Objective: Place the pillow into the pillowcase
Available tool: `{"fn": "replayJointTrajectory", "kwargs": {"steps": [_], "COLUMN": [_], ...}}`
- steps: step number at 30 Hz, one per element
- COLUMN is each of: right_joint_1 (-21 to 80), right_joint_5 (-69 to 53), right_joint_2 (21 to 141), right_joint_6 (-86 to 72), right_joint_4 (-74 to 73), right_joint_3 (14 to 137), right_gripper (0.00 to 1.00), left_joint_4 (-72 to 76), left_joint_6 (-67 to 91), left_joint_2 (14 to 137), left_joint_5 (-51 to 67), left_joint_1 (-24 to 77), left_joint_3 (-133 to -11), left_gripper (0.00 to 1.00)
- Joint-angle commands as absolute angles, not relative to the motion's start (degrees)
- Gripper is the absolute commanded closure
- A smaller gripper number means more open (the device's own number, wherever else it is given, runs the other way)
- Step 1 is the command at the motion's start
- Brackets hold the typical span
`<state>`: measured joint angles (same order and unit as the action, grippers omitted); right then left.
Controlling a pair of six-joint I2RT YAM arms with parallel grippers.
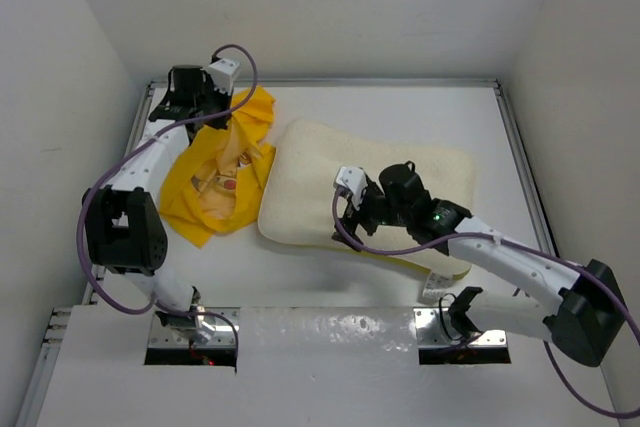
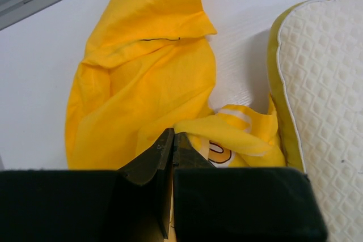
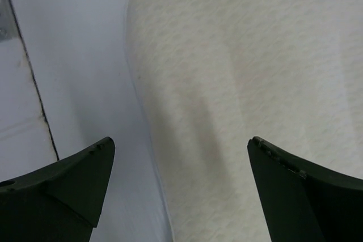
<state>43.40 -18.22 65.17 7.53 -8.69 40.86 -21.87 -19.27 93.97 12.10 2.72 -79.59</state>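
We see the left end effector (image 2: pixel 172 135) closed, pinching a fold of the pillowcase (image 2: pixel 142 83) at the desk's (image 3: pixel 85 55) far left. The right end effector (image 3: pixel 181 140) gapes wide and empty over the front edge of the pillow (image 3: pixel 255 55), which lies mid-desk. The case's print is crumpled, and we cannot read it.

White table (image 1: pixel 400 112) is carrying the pillow (image 1: pixel 305 182) at centre; the crumpled pillowcase (image 1: pixel 200 187) is lying at nine o'clock, touching it.
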Motion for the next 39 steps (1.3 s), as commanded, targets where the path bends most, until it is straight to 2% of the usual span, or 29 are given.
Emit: {"fn": "replayJointTrajectory", "kwargs": {"steps": [1, 4, 6, 8, 10, 11, 15, 19, 24, 25, 26, 27, 29, 31, 34, 37, 39], "right_joint_1": [43.0, 38.8, 34.6, 30.8, 30.2, 29.5, 26.5, 25.4, 25.5, 25.5, 25.5, 25.5, 25.5, 25.5, 25.7, 28.0, 32.9], "right_joint_5": [-10.8, -4.7, -14.1, -16.8, -12.5, -13.2, -22.8, -23.4, -22.2, -22.1, -23.3, -24.7, -27.4, -28.6, -31.3, -33.3, -29.0], "right_joint_2": [62.7, 72.3, 82.9, 90.6, 101.2, 104.5, 119.6, 129.0, 136.7, 137.5, 138.4, 138.2, 135.6, 126.0, 109.5, 96.6, 91.2], "right_joint_6": [1.2, -1.8, -3.9, -1.3, 4.4, 4.4, 9.1, 9.4, 9.6, 9.8, 10.0, 10.3, 11.2, 10.6, 9.1, 9.8, 11.2], "right_joint_4": [4.3, -1.7, -5.5, -9.4, -12.2, -12.2, -20.4, -21.3, -21.2, -21.8, -24.6, -26.0, -26.0, -17.5, -4.9, -0.4, -0.4], "right_joint_3": [46.0, 58.4, 67.4, 76.4, 85.5, 85.5, 103.7, 108.0, 107.3, 107.7, 109.0, 109.2, 104.7, 96.5, 74.3, 63.4, 60.0], "right_gripper": [0.02, 0.22, 0.17, 0.01, 0.01, 0.01, 0.01, 0.01, 0.03, 0.14, 0.30, 0.59, 0.98, 1.00, 1.00, 1.00, 1.00], "left_joint_4": [-21.2, -22.0, -22.7, -22.5, -22.5, -22.6, -23.2, -23.0, -22.3, -22.3, -22.4, -22.4, -22.3, -22.2, -22.4, -22.8, -23.0], "left_joint_6": [-20.5, -21.1, -21.4, -21.4, -21.3, -21.3, -21.5, -22.1, -22.2, -22.1, -22.0, -21.9, -21.9, -21.7, -21.5, -20.9, -20.9], "left_joint_2": [91.4, 90.9, 90.6, 90.4, 90.0, 90.0, 90.2, 90.4, 91.6, 91.8, 92.2, 92.4, 92.5, 92.5, 92.3, 91.5, 91.0], "left_joint_5": [12.8, 13.4, 13.6, 13.4, 13.4, 13.4, 13.1, 12.4, 12.0, 12.0, 12.0, 12.0, 11.8, 11.7, 11.4, 12.0, 12.3], "left_joint_1": [3.0, 3.0, 3.1, 3.1, 3.1, 3.1, 3.1, 3.2, 3.2, 3.3, 3.3, 3.3, 3.3, 3.4, 3.4, 3.7, 4.0], "left_joint_3": [-78.8, -78.1, -77.9, -77.5, -77.2, -77.2, -77.3, -76.8, -76.2, -76.3, -76.4, -76.4, -76.6, -76.9, -78.0, -79.5, -79.8], "left_gripper": [1.00, 1.00, 1.00, 1.00, 1.00, 1.00, 1.00, 1.00, 1.00, 1.00, 1.00, 1.00, 1.00, 1.00, 1.00, 1.00, 1.00]}}
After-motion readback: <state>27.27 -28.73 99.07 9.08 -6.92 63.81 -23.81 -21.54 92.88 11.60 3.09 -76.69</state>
